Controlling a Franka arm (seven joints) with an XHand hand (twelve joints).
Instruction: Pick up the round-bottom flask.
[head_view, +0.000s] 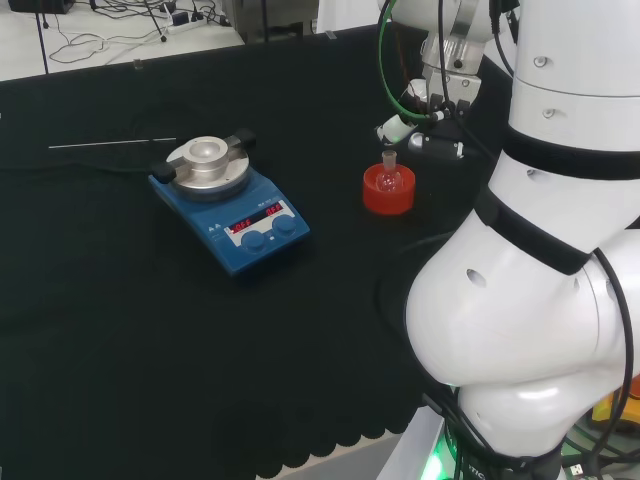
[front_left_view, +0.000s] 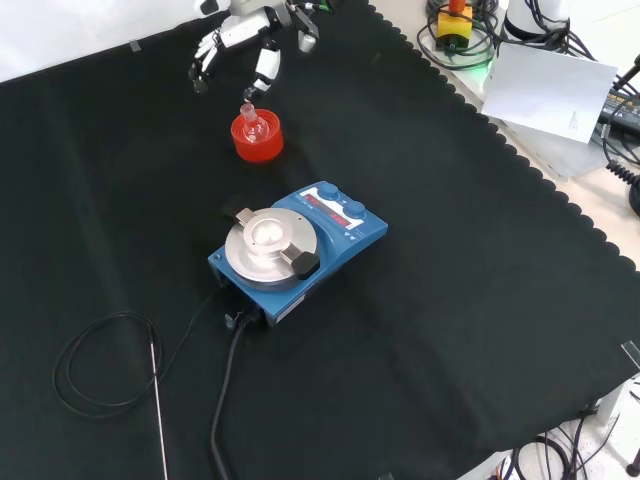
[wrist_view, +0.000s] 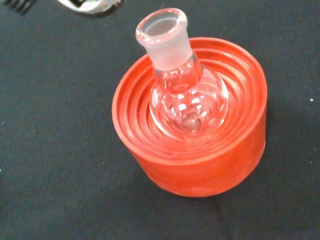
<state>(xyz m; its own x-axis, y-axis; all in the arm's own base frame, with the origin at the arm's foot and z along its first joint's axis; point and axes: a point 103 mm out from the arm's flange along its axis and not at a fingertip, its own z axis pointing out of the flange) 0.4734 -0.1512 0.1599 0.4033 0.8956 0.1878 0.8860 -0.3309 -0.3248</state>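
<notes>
Fingers (front_left_view: 262, 68) apart and relaxed on the hand (front_left_view: 240, 35), holding nothing. Just below them, the flask (front_left_view: 254, 124) sits neck-up in its red stand (front_left_view: 257, 140) on the bench (front_left_view: 450, 300). Lower yourself around the neck before closing.

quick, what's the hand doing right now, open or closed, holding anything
Hand: open, fingers relaxed above the round-bottom flask, holding nothing; the flask sits in its red ribbed stand.

Head behind arm, front opposite, wrist close; all share flask (wrist_view: 182, 95)
</notes>
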